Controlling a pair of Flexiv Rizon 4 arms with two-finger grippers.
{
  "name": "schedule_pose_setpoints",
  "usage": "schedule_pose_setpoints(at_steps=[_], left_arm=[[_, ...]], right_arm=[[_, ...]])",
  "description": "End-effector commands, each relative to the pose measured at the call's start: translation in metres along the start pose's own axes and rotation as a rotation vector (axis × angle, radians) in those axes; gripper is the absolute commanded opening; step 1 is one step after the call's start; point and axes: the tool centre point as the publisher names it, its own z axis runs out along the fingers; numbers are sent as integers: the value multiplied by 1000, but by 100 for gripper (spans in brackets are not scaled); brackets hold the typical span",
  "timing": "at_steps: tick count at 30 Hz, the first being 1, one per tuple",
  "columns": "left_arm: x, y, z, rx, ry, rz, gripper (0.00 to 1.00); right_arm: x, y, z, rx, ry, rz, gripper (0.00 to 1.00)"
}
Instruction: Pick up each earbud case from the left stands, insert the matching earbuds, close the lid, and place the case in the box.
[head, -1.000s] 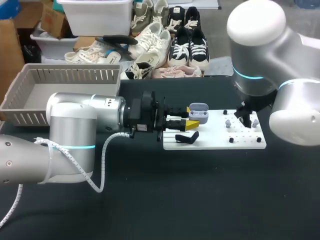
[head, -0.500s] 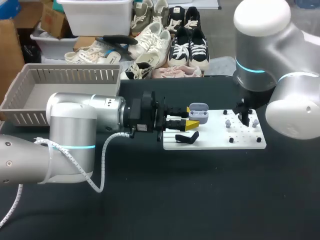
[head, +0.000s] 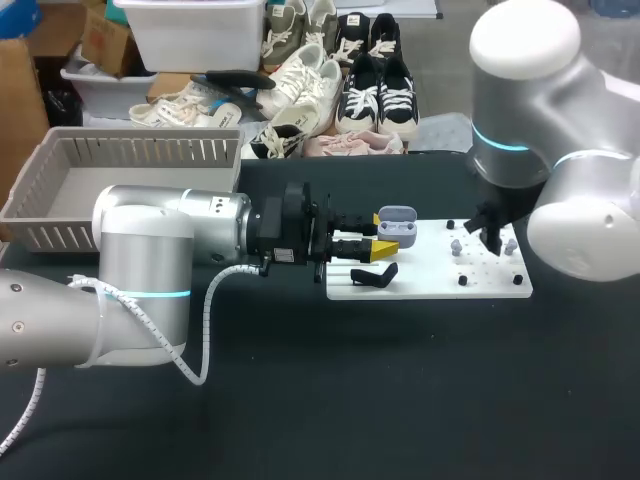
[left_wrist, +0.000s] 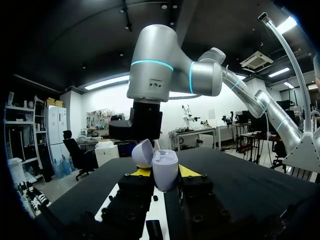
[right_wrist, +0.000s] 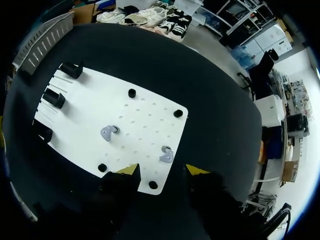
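My left gripper (head: 386, 233) is shut on a pale grey earbud case (head: 398, 225) whose lid stands open, held over the left end of the white board (head: 430, 272). In the left wrist view the case (left_wrist: 164, 170) sits between the yellow tips, its lid (left_wrist: 142, 152) tipped back. My right gripper (head: 492, 236) hangs open above the board's right part. Two grey earbuds (right_wrist: 107, 133) (right_wrist: 166, 154) lie on the board (right_wrist: 85, 125); the nearer one is just ahead of my right gripper (right_wrist: 164, 171), between the lines of its fingers and untouched.
Black stands (right_wrist: 53, 97) line the board's left end, one of them (head: 375, 273) just under the held case. Small black pegs (right_wrist: 132, 93) dot the board. A grey slatted basket (head: 60, 190) sits at the table's back left.
My right arm has shifted slightly right and its gripper has come lower over the board, its fingers closer together. The left arm and the case have not moved.
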Motion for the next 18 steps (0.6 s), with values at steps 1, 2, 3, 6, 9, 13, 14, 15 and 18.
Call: schedule_pose_setpoints(at_steps=[1,2,3,6,9,13,14,15,18], left_arm=[[0,-2,0,-6,0,2,0],[0,-2,0,-6,0,2,0],[0,-2,0,-6,0,2,0],[0,-2,0,-6,0,2,0],[0,-2,0,-6,0,2,0],[0,-2,0,-6,0,2,0],[0,-2,0,-6,0,2,0],[0,-2,0,-6,0,2,0],[0,-2,0,-6,0,2,0]], right_arm=[[-2,0,5,-3,6,7,45],[-2,0,7,-2,7,7,44],[-3,-1,7,-3,8,8,44],[-2,-2,10,-5,13,12,44],[-2,-2,13,-8,18,15,43],[-2,-3,17,-9,20,17,41],[-2,-3,18,-9,20,19,41],[-2,-3,18,-9,20,20,40],[-3,-4,19,-7,19,22,40]])
